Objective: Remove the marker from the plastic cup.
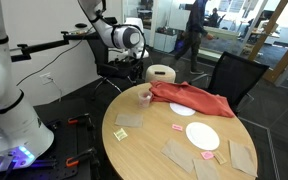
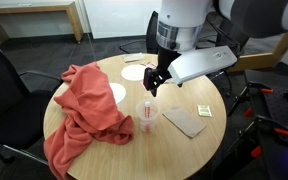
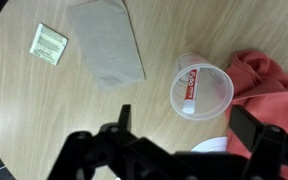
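The Robotiq gripper (image 3: 184,120) hangs over the table with its two dark fingers (image 3: 124,118) spread wide, holding nothing. In the wrist view the plastic cup (image 3: 202,90) stands upright on the wood just past the gap between the fingers. It is small, round and translucent whitish, with a thin rim. The marker (image 3: 189,85) lies slanted inside it, red and white against the inner wall. The cup rests on a round table (image 2: 174,150) with a pale wood-grain top, roughly mid-table in an exterior view (image 2: 147,115). Just beside the cup lies a crumpled red cloth (image 2: 84,105), soft and folded, spilling over the table edge. It partly covers a white plate (image 2: 117,92). On the cup's other side a flat grey rectangular mat (image 3: 106,45) lies on the wood, and beyond it a small square pale yellow packet (image 3: 47,43). In an exterior view a large beige cylinder (image 1: 160,73) stands at the far rim. Another white round plate (image 1: 202,135) and more grey mats (image 1: 177,152) sit nearer the camera, and black office chairs (image 1: 234,70) ring the table. Nothing lies between the fingers and the cup. In an exterior view the gripper (image 2: 158,82) is above the tabletop, clear of the cup's rim and touching nothing.
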`<state>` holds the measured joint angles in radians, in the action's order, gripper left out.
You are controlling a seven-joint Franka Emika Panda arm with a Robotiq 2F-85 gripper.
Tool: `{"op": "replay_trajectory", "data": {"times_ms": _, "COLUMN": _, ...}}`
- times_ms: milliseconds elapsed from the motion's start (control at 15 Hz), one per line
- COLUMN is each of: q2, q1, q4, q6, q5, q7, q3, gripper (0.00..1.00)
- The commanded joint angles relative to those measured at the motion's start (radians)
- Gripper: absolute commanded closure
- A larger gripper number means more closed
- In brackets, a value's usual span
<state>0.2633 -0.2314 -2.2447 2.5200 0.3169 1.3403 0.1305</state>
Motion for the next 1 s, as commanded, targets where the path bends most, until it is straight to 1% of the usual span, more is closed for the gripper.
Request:
{"op": "replay_trajectory", "data": {"times_ms": 0, "q2": 0.069, "q1": -0.032, "q4": 0.066, "q6": 0.015, "q5": 0.013, "q7": -0.025, "q3": -0.035, "gripper": 0.0}}
{"op": "replay_trajectory", "data": {"times_ms": 200, "q2": 0.117, "q1": -0.051, "q4": 0.11, "q6": 0.024, "q5": 0.015, "q7": -0.036, "q3": -0.054, "gripper": 0.0}}
{"op": "replay_trajectory", "data": {"times_ms": 400, "q2": 0.161, "q1": -0.066, "q4": 0.146, "q6": 0.031, "q5": 0.003, "q7": -0.05, "q3": -0.071, "gripper": 0.12}}
{"op": "replay_trajectory", "data": {"times_ms": 533, "q2": 0.186, "q1": -0.073, "q4": 0.165, "q6": 0.036, "q5": -0.005, "q7": -0.056, "q3": -0.08, "gripper": 0.28}}
{"op": "replay_trajectory", "data": {"times_ms": 667, "q2": 0.208, "q1": -0.078, "q4": 0.181, "q6": 0.039, "q5": -0.012, "q7": -0.063, "q3": -0.086, "gripper": 0.24}}
{"op": "replay_trajectory", "data": {"times_ms": 733, "q2": 0.219, "q1": -0.08, "q4": 0.188, "q6": 0.043, "q5": -0.013, "q7": -0.066, "q3": -0.089, "gripper": 0.27}}
{"op": "replay_trajectory", "data": {"times_ms": 800, "q2": 0.228, "q1": -0.083, "q4": 0.195, "q6": 0.044, "q5": -0.015, "q7": -0.073, "q3": -0.094, "gripper": 0.28}}
{"op": "replay_trajectory", "data": {"times_ms": 933, "q2": 0.244, "q1": -0.088, "q4": 0.208, "q6": 0.048, "q5": -0.018, "q7": -0.077, "q3": -0.1, "gripper": 0.36}}
